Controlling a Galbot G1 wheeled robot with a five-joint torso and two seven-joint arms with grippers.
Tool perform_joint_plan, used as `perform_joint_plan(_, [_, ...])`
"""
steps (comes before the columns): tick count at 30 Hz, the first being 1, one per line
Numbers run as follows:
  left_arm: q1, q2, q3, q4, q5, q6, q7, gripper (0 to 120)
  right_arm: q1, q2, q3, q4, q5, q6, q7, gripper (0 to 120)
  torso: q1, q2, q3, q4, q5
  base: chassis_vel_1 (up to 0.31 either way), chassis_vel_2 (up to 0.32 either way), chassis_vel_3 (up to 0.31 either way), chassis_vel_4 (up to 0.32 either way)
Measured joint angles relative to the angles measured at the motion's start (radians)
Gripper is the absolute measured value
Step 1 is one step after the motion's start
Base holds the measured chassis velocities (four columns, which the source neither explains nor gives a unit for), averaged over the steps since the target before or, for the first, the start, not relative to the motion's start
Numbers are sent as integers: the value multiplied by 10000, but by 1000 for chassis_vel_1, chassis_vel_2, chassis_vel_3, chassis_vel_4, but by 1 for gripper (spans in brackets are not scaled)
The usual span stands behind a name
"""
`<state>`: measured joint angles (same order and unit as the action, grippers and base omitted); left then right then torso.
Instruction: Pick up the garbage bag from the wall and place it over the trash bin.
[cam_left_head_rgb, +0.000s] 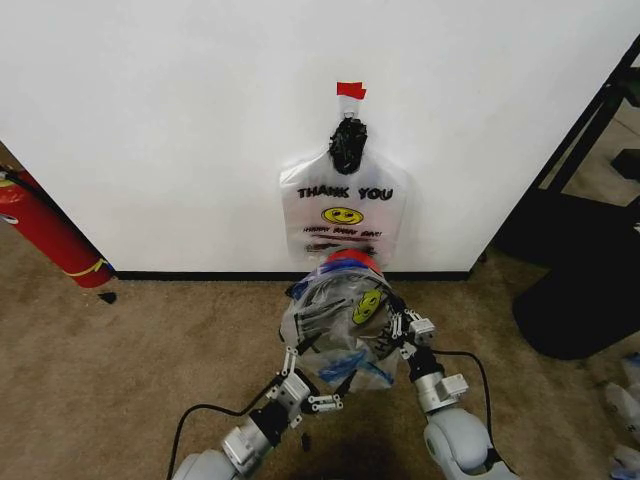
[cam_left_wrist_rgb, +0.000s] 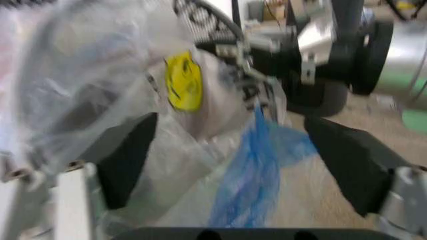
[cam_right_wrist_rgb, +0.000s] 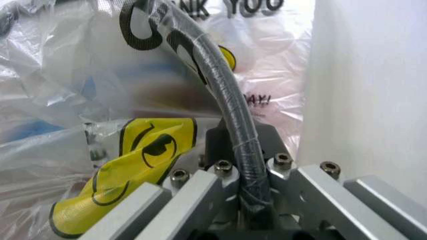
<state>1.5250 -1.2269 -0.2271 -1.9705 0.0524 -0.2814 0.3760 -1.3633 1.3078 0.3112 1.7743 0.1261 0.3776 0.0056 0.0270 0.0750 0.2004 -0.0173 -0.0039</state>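
Both claws grip the garbage bag (cam_left_head_rgb: 345, 320) over the trash bin (cam_left_head_rgb: 352, 262).

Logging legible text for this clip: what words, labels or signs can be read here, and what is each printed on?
"THANK YOU": black print on the bag hanging on the wall, above a yellow smiley.
Smaller line under that smiley: too blurred to read; it ends in "AY!" in the right wrist view.
Red-and-black line below that: unreadable.
The garbage bag over the trash bin shows a yellow smiley; no readable words.
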Motion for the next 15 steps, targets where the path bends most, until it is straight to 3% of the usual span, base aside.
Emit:
perform_joint_plan(4, [-137,32,82,96,265,521,-232,67,-2,53,-71,69,-291,107,41,0,0,0,0,0,0,0,0,0,0])
perform_joint_plan(15, [-195,114,95,44,547,988,-93,29,29,103,-217,196,-413,112,70,0,0,0,0,0,0,0,0,0,0])
